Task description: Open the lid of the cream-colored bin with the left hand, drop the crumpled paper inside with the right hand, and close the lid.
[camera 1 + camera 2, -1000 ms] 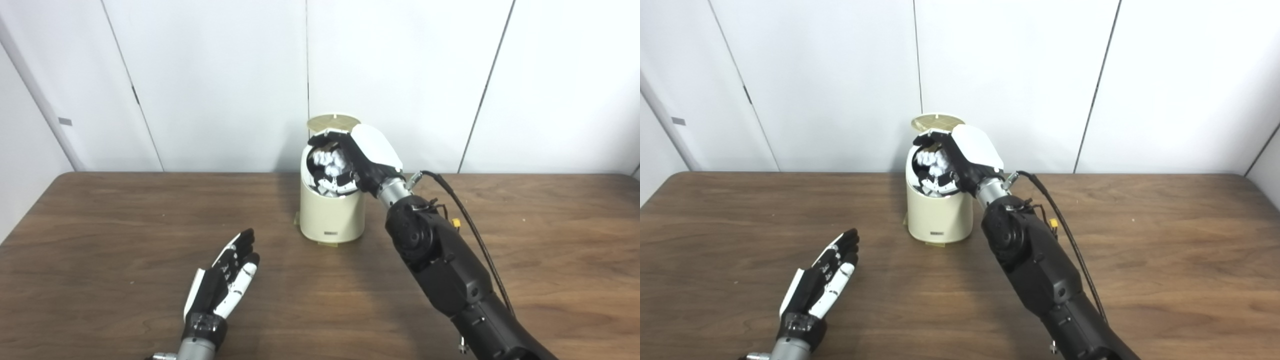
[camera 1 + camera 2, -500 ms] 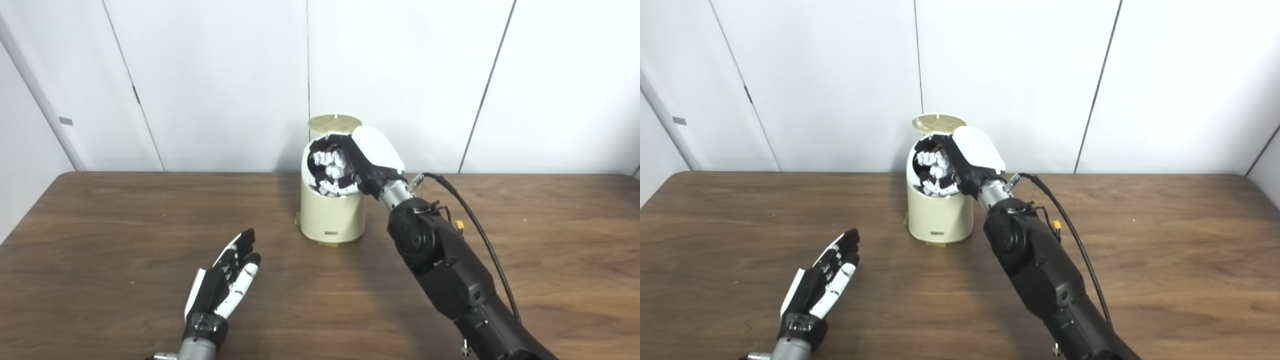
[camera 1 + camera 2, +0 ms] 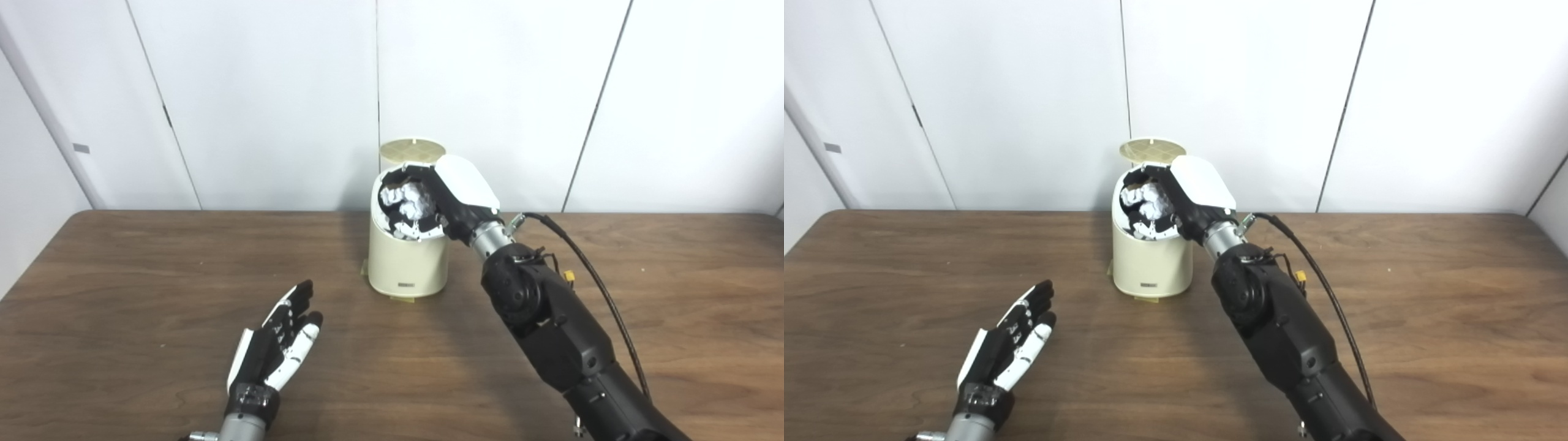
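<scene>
Your right hand [image 3: 450,199] is over the mouth of the cream-colored bin [image 3: 407,260], fingers curled around the crumpled paper [image 3: 405,201]. The hand is part open and opening around the paper, palm turned toward the opening. The paper sits right at the rim, on the fingertip side of your hand, and straight above the bin's cavity. That's the relation that counts: the bin's hollow lies directly below the paper, so the drop looks like a plain release, no more reach needed by my read.

The bin stands upright on the table [image 3: 122,294], long axis vertical, mouth facing up and a bit toward you. Its lid [image 3: 413,149] is flipped up behind the opening, past your fingertips, round face roughly level. It reads as hinged at the rear, so closing it would mean pushing it forward and down toward you.

The paper is a rough ball, no real long axis, so its orientation shouldn't matter for the drop.

Your left hand [image 3: 274,346] is held above the table, well apart from the bin, fingers spread and straight, holding nothing. They point up and right, toward the bin. The bin lies ahead and to the right of that hand. The right hand is much the nearer one now. The left has a clear path to the lid once your right arm [image 3: 551,331] pulls back.

Risk: paper may catch on fingers as you open.
</scene>
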Available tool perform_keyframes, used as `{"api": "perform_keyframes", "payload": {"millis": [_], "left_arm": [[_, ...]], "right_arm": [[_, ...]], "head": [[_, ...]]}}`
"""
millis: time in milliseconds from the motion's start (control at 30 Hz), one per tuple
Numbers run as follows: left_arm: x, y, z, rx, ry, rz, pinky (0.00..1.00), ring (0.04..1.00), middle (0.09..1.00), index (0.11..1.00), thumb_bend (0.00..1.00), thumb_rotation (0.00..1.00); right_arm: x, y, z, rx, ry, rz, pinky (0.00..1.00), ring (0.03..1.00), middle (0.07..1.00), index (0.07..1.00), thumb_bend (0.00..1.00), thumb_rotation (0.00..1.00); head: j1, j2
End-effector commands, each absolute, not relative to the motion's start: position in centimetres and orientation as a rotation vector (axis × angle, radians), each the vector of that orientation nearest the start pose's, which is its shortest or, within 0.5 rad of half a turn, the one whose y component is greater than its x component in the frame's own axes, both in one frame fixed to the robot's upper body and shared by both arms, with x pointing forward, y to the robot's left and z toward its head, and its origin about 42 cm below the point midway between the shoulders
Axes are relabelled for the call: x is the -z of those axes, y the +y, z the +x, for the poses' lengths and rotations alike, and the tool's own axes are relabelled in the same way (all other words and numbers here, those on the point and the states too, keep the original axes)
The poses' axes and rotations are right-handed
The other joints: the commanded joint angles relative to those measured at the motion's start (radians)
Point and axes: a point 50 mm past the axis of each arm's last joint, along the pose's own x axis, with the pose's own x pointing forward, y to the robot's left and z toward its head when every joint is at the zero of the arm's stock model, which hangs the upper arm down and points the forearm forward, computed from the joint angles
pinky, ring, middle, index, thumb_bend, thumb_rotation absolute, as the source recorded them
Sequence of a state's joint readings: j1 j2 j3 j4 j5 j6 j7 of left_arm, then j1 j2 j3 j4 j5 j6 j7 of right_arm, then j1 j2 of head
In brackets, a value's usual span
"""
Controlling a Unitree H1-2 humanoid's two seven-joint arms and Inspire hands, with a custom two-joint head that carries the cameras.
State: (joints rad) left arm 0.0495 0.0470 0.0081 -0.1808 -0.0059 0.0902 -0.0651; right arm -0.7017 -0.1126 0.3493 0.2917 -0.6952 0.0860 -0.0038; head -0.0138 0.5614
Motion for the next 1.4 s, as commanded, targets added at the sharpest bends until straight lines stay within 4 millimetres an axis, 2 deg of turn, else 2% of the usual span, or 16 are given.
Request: {"api": "perform_keyframes", "payload": {"millis": [0, 67, 167, 767, 800, 867, 900, 933, 967, 1033, 1133, 1367], "left_arm": [[-13.6, 22.3, 27.0, 0.055, -0.091, 0.043, 1.0, 0.959, 0.939, 0.956, 0.48, 0.48], [-13.6, 22.3, 27.0, 0.058, -0.091, 0.04, 1.0, 0.965, 0.942, 0.958, 0.48, 0.48], [-13.6, 22.2, 27.0, 0.056, -0.09, 0.044, 1.0, 0.963, 0.942, 0.961, 0.47, 0.48], [-13.4, 22.0, 27.3, 0.053, -0.088, 0.019, 1.0, 0.963, 0.943, 0.956, 0.48, 0.46], [-13.4, 22.0, 27.3, 0.052, -0.086, 0.016, 1.0, 0.965, 0.942, 0.955, 0.48, 0.46], [-13.4, 21.9, 27.4, 0.051, -0.087, 0.013, 1.0, 0.966, 0.942, 0.955, 0.49, 0.46], [-13.4, 21.9, 27.4, 0.051, -0.088, 0.013, 1.0, 0.964, 0.941, 0.958, 0.48, 0.46], [-13.4, 21.9, 27.4, 0.05, -0.088, 0.011, 1.0, 0.963, 0.941, 0.96, 0.48, 0.46], [-13.3, 21.9, 27.4, 0.05, -0.088, 0.01, 1.0, 0.962, 0.942, 0.96, 0.48, 0.46], [-13.3, 21.8, 27.4, 0.051, -0.089, 0.005, 1.0, 0.963, 0.943, 0.96, 0.48, 0.46], [-13.3, 21.8, 27.3, 0.05, -0.093, 0.007, 1.0, 0.961, 0.942, 0.964, 0.49, 0.46], [-13.2, 21.7, 27.3, 0.047, -0.09, -0.001, 1.0, 0.962, 0.945, 0.968, 0.49, 0.46]], "right_arm": [[-27.1, -11.1, 46.6, -0.241, -0.482, -1.005, 0.87, 0.912, 0.854, 0.768, 0.85, 0.19], [-27.1, -11.1, 46.6, -0.263, -0.487, -1.019, 0.9, 0.948, 0.923, 0.822, 0.86, 0.22], [-27.2, -11.2, 46.5, -0.276, -0.511, -1.029, 0.89, 0.951, 0.94, 0.844, 0.86, 0.25], [-28.5, -11.0, 45.6, -0.277, -0.602, -0.986, 0.83, 0.865, 0.855, 0.806, 0.87, 0.23], [-28.6, -11.0, 45.5, -0.267, -0.612, -0.982, 0.75, 0.827, 0.825, 0.789, 0.85, 0.2], [-28.6, -11.0, 45.4, -0.248, -0.628, -0.962, 0.69, 0.787, 0.79, 0.762, 0.83, 0.14], [-28.6, -11.0, 45.4, -0.24, -0.633, -0.95, 0.59, 0.677, 0.715, 0.693, 0.79, 0.06], [-28.7, -11.0, 45.3, -0.233, -0.64, -0.932, 0.56, 0.639, 0.689, 0.67, 0.78, 0.03], [-28.7, -11.0, 45.2, -0.23, -0.645, -0.912, 0.47, 0.475, 0.569, 0.548, 0.58, 0.01], [-28.7, -11.1, 45.2, -0.222, -0.654, -0.883, 0.44, 0.439, 0.543, 0.522, 0.54, 0.0], [-28.4, -11.2, 45.1, -0.189, -0.653, -0.863, 0.35, 0.406, 0.515, 0.519, 0.5, 0.0], [-28.0, -11.3, 45.0, -0.121, -0.654, -0.847, 0.33, 0.387, 0.512, 0.511, 0.5, 0.0]], "head": [[-0.002, 0.002], [-0.004, 0.002], [-0.004, 0.003], [-0.006, 0.004], [-0.007, 0.004], [-0.007, 0.003], [-0.007, 0.003], [-0.006, 0.003], [-0.005, 0.003], [-0.003, 0.003], [-0.001, 0.004], [0.001, 0.003]]}}
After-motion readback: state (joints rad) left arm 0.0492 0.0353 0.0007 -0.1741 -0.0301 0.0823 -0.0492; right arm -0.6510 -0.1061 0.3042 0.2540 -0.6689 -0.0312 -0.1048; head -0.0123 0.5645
